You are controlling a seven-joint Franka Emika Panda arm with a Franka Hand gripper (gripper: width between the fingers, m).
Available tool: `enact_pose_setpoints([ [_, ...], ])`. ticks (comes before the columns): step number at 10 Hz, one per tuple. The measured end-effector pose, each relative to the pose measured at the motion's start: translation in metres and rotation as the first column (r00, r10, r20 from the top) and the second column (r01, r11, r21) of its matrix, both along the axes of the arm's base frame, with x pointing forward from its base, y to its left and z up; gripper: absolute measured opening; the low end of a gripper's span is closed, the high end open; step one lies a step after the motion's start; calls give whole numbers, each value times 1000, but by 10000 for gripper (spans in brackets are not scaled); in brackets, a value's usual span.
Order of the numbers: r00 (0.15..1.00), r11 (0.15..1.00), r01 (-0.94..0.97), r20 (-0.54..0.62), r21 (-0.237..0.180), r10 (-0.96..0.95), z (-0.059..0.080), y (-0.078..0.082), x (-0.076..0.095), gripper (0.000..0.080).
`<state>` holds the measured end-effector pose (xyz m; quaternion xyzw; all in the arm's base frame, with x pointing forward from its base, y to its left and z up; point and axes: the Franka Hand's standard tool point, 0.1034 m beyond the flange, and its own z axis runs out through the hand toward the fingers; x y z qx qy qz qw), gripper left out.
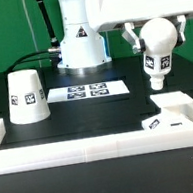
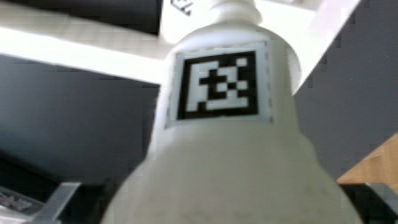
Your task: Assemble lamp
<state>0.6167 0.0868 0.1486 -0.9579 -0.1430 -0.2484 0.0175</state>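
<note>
**White bulb hangs over lamp base in a closed grip**

White plastic fills the pincer: the gripper (image 1: 156, 34) is closed on the round head of the bulb (image 1: 153, 65) and holds it in the air above the base (image 1: 176, 110). A gap shows between the bulb's lower end and the base. The bulb leans a little off upright, with its square tag turned toward the exterior camera.

The base lies flat on the black table (image 1: 97, 112), with one tag showing at its near edge. The rail (image 1: 92, 146) runs just in front of the base. The shade (image 1: 25, 96) stands wide end down, well apart from the base toward the exterior view's left, with a tag on its side. The marker board (image 1: 88, 90) lies flat on the table, also to the exterior view's left of the base and farther back than it. The arm (image 1: 80, 41) rises on its white pedestal behind the marker board, farther from the base again.

In the wrist view the bulb (image 2: 222, 150) takes up most of the picture and its tag is sharp against the white body. Grey fingers (image 2: 50, 200) appear blurred on either side of its wide end, the gripper (image 2: 205, 205) pressed in on it
</note>
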Motion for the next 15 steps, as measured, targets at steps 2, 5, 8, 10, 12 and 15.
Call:
enact_pose_setpoints([
  [2,1000,1000,0,-7,-1,0,-3,0,-3,574],
  [5,999,1000,13,35,12,-13,-13,9,-6,574],
  [8,996,1000,14,93,12,-15,-14,11,-1,574],
  [10,996,1000,11,87,12,-12,-14,12,0,574],
  [12,996,1000,13,86,10,-13,-16,9,0,574],
  [15,997,1000,13,77,9,-13,-27,10,-1,574],
])
